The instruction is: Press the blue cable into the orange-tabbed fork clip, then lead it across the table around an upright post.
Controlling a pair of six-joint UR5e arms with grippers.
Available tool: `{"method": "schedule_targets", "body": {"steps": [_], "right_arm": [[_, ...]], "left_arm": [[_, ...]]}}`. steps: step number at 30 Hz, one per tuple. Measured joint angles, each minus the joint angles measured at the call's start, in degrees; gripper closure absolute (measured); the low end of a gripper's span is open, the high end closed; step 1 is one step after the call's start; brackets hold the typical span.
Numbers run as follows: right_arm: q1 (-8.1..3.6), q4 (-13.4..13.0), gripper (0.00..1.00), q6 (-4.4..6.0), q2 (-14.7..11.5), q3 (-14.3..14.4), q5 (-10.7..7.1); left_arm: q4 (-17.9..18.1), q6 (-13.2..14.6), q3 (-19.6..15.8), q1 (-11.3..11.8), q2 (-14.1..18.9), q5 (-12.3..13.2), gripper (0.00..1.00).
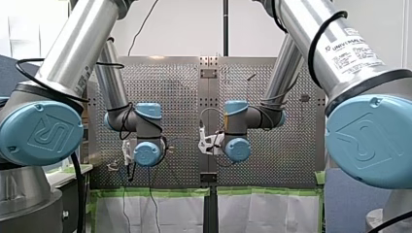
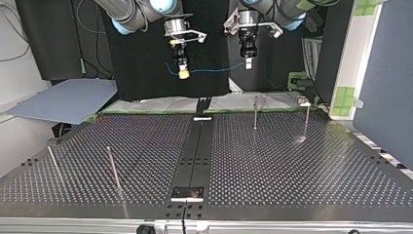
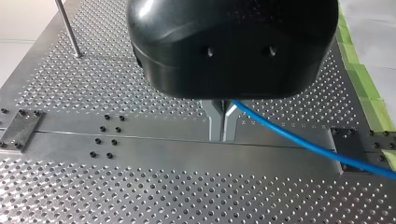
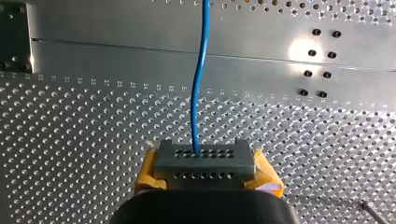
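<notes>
The perforated metal bench (image 2: 302, 170) stands before a white wall (image 1: 184, 24) in the front view, where a dark pole (image 1: 226, 26) rises behind it. Green tape (image 1: 160, 192) runs along the bench's edge nearest that camera, above a hanging white sheet (image 1: 165, 213). In the top view a black screen (image 2: 141, 68) closes the back. A grey-blue board (image 2: 63, 100) lies at the left. A blue-grey partition (image 2: 384, 87) stands at the right, beside a white upright (image 2: 348, 63) bearing green tape squares (image 2: 347, 97). A bright glare (image 4: 299, 49) shines on the metal.
</notes>
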Motion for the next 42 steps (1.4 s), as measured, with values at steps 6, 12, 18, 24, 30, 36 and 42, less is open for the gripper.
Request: {"method": "schedule_targets", "body": {"steps": [6,12,18,24,30,36,42], "right_arm": [[0.04,0.0,1.0,-0.05,0.0,0.0,0.04],[1.26,2.5,1.0,-2.43,2.5,-2.5,2.46],[1.47,6.3,1.0,-3.83,6.3,-5.7,6.32],[1.49,7.8,1.0,-3.94,9.0,-6.4,9.69],[1.49,7.9,1.0,-3.95,9.3,-6.4,10.56],[1.88,8.7,1.0,-4.16,8.7,-7.7,10.28],[2.7,9.9,1.0,-2.57,6.0,-10.3,8.63]], "left_arm": [[-0.4,0.4,-0.2,0.3,-0.4,0.4,1.0],[-2.4,3.3,-0.4,0.8,-3.4,3.4,1.0],[-2.7,4.4,-0.4,0.9,-6.5,6.7,1.0],[-2.7,4.5,-0.4,0.9,-7.2,7.5,1.0],[-2.7,4.5,-0.5,0.9,-7.2,7.6,1.0],[-0.7,3.7,0.1,0.6,-5.9,7.4,1.0],[2.4,1.1,0.2,0.7,-2.9,7.6,1.0]]}}
